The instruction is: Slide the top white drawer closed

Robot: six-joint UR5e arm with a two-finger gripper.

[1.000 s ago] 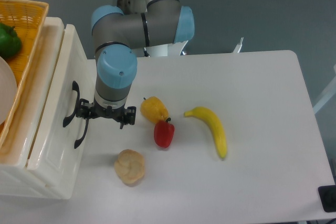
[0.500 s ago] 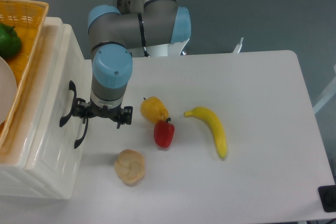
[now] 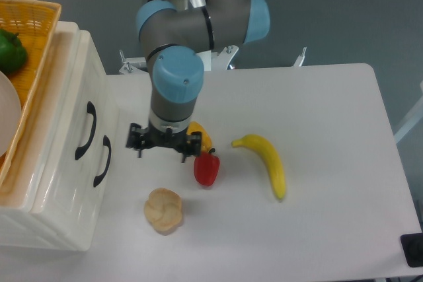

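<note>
The top white drawer is at the left of the table, and its black curved handle faces right. Its front stands about level with the front of the lower drawer. My gripper points straight down over the table, a short way right of both handles and touching neither. Its black fingers spread out on either side of the wrist, open, with nothing between them.
An orange wicker basket with a green pepper sits on the cabinet top. A yellow pepper and a red pepper lie just right of the gripper. A bread roll lies below it and a banana farther right.
The gripper pressed left against the top drawer's front and the drawer slid in. Since then the gripper has drawn back to the right, off the handle.
</note>
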